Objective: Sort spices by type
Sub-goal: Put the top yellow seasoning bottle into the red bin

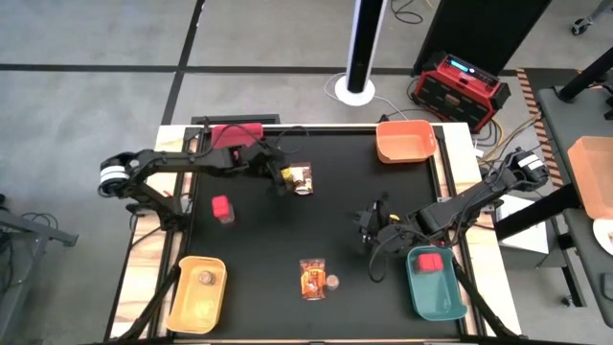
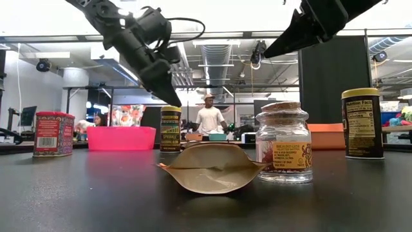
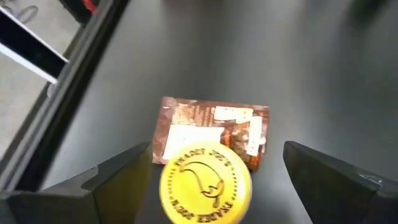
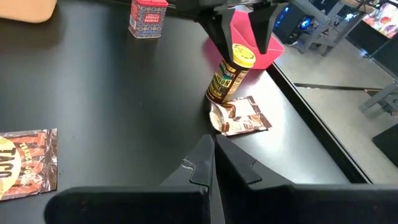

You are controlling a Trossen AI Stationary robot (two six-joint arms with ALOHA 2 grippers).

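The left gripper (image 1: 284,179) hangs open-jawed over a yellow-lidded jar (image 4: 229,73) near twelve o'clock on the table (image 1: 259,249), fingers either side of the lid, probably lined up to grasp it. The jar stands upright against a brown packet (image 4: 239,117). The right gripper (image 1: 367,221), at about three o'clock, has its fingers pressed together and empty, seemingly waiting beside the teal bin (image 1: 421,292), which already holds a red tin. Another red tin (image 1: 222,208) stands at nine o'clock; a second packet (image 1: 312,279) and a small glass jar (image 1: 332,282) lie at six.
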